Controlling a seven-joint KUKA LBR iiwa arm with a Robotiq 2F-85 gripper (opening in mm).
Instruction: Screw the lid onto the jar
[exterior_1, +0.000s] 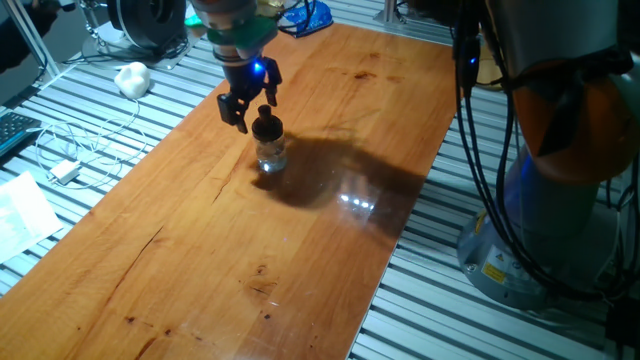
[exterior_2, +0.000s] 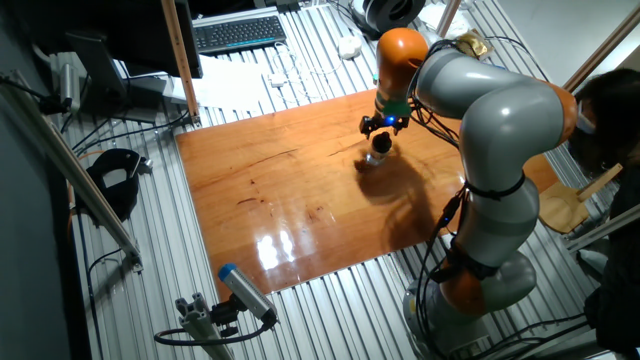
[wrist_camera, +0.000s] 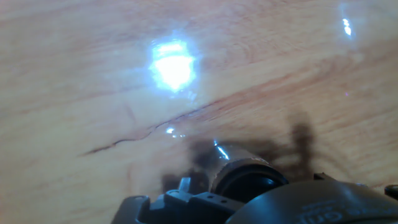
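the lid (exterior_1: 266, 127) sits on the jar (exterior_1: 271, 156); your gripper (exterior_1: 250, 107) hangs open just above, empty. close, then twist.

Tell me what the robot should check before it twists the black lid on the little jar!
1. Jar standing upright on the wooden table: ok.
2. Lid sitting on top of the jar: ok.
3. Gripper right at the lid: ok.
4. Fingers closed on the lid: not yet.
5. Lid threads lined up straight: cannot tell, too small.
6. Nothing else on the wood near the jar: ok.
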